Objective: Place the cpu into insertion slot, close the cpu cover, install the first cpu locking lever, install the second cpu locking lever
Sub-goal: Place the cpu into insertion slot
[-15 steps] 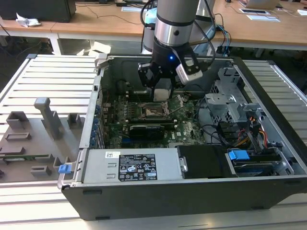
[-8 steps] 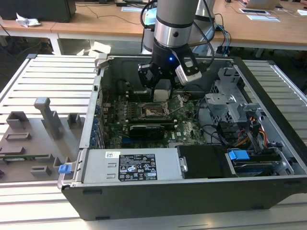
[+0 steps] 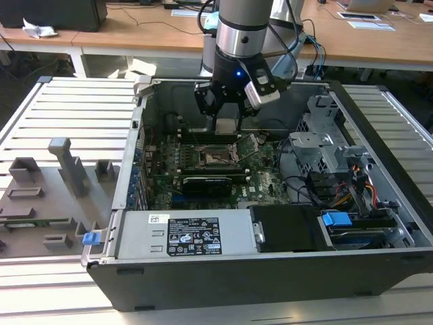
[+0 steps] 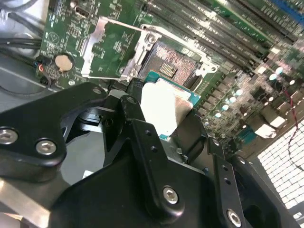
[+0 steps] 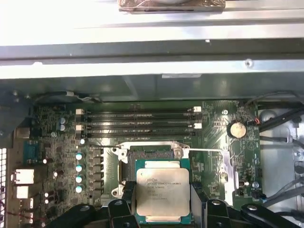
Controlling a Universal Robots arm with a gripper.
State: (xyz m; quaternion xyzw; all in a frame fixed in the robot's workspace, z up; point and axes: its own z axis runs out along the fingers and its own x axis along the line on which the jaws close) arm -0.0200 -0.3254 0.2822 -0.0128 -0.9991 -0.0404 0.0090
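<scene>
Jaws clenched on the cpu [image 5: 163, 197], held just above the insertion slot [image 5: 148, 156], cpu cover [image 4: 93, 47] lying open beside. Likely hazard: skewed or off-centre lowering, bending its contacts.

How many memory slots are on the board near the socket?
4. The memory slots lie side by side in one parallel bank beside the insertion slot, past the cpu in the claw; more may be hidden.
</scene>
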